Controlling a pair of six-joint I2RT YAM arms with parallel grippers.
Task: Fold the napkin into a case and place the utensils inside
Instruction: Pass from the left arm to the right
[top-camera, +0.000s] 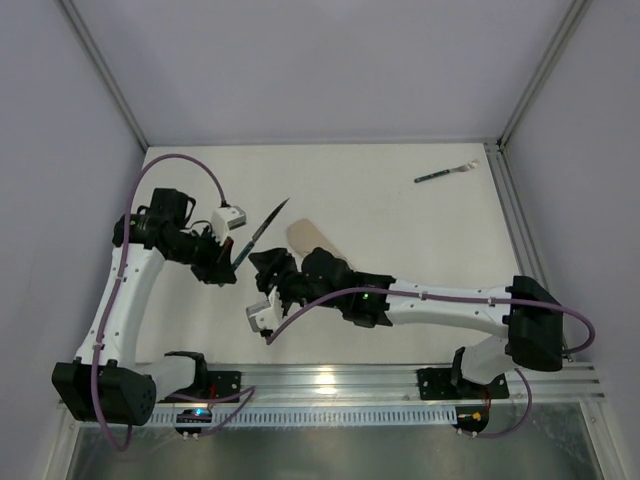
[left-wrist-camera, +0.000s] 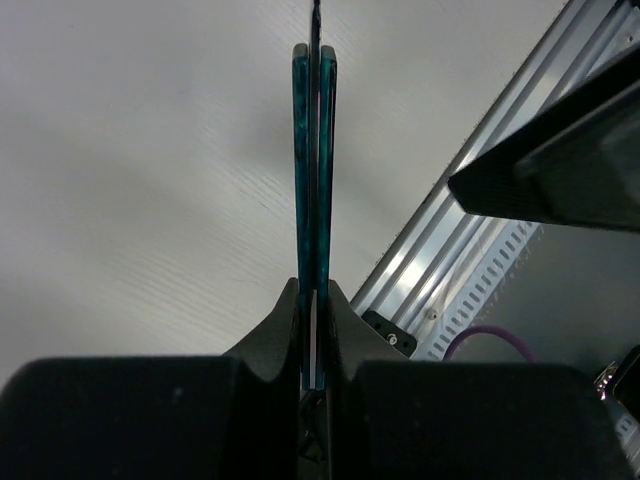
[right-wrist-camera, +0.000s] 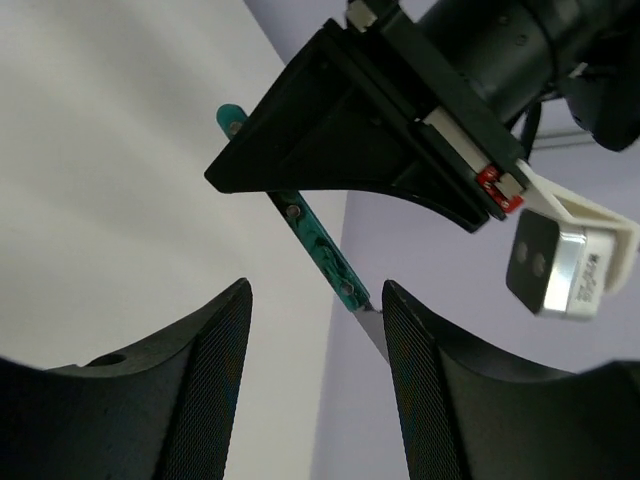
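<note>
My left gripper (left-wrist-camera: 314, 292) is pressed tight on the knife (left-wrist-camera: 312, 150), pinching its dark green handle edge-on between both fingers, with the blade running out past the tips. My right gripper (right-wrist-camera: 315, 300) stands spread, nothing between its ribbed fingers (right-wrist-camera: 225, 340). It sits just beside the left one and looks across and slightly down at the knife's handle and the start of its silver blade.

On the left gripper's body there is a small red tag (right-wrist-camera: 487, 186); any writing on it is too small to read. The left wrist camera (right-wrist-camera: 560, 262), a silver and white block, hangs just past it.

The napkin (top-camera: 308, 240), beige and folded narrow, lies right behind my right gripper (top-camera: 268, 268), partly hidden by that arm. The fork (top-camera: 447, 173) lies well beyond it and off to the right, near the far edge.

Below is an off-white table (top-camera: 400, 230) with a slotted aluminium rail (left-wrist-camera: 455, 270) at its near edge. Plain pale lilac walls (top-camera: 320, 60) close in around it.
</note>
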